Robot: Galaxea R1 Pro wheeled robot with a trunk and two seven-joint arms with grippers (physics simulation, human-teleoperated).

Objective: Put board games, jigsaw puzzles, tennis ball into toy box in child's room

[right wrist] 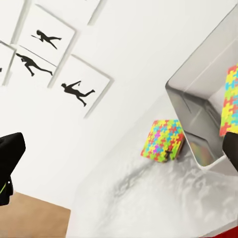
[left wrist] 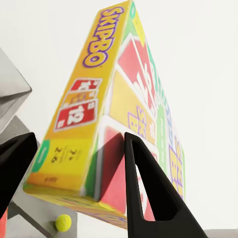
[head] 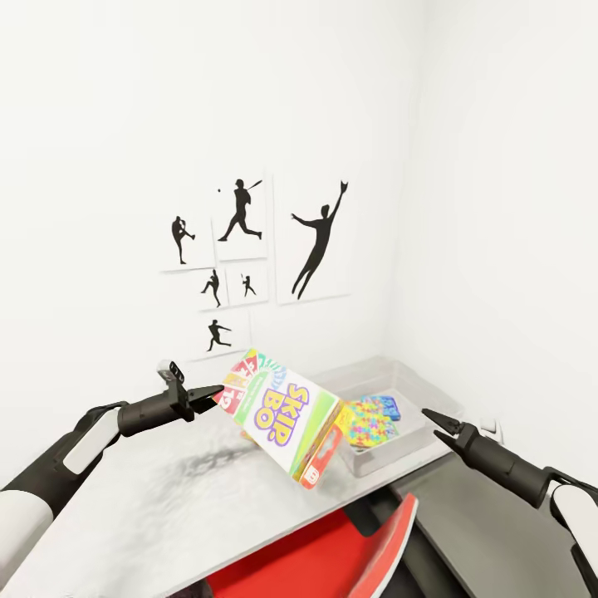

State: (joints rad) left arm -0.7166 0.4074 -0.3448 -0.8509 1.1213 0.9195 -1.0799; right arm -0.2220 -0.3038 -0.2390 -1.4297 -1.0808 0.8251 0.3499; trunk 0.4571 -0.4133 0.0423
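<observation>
Skip-Bo [head: 282, 413], the white board game box, hung tilted in the air above the counter [head: 149, 507], pinched at its left end by the left claw [head: 218, 392]. In the left wrist view the black fingers [left wrist: 148, 188] stood to either side of the box's narrow end, so the hold was on an edge and not across the flat. My judgement is that such a grip leaves the long box free to swing or slip out, and a drop from there would put it on the counter short of the bin. The low right corner could also catch the bin's near wall as it travels right.

A tennis ball [left wrist: 62, 222] lay on the counter below the held box. The right claw [head: 437, 420] hovered over the counter's right end, near the bin, with nothing in it; its fingers were wide open.

Farther right, in the corner, sat the toy box [head: 419, 384], pale grey and shallow. A jigsaw puzzle [head: 368, 421] lay inside it. In the right wrist view a second puzzle sheet [right wrist: 162, 140] rested on the counter just outside the bin wall.

On the far wall hung black athlete silhouettes [head: 320, 241].
</observation>
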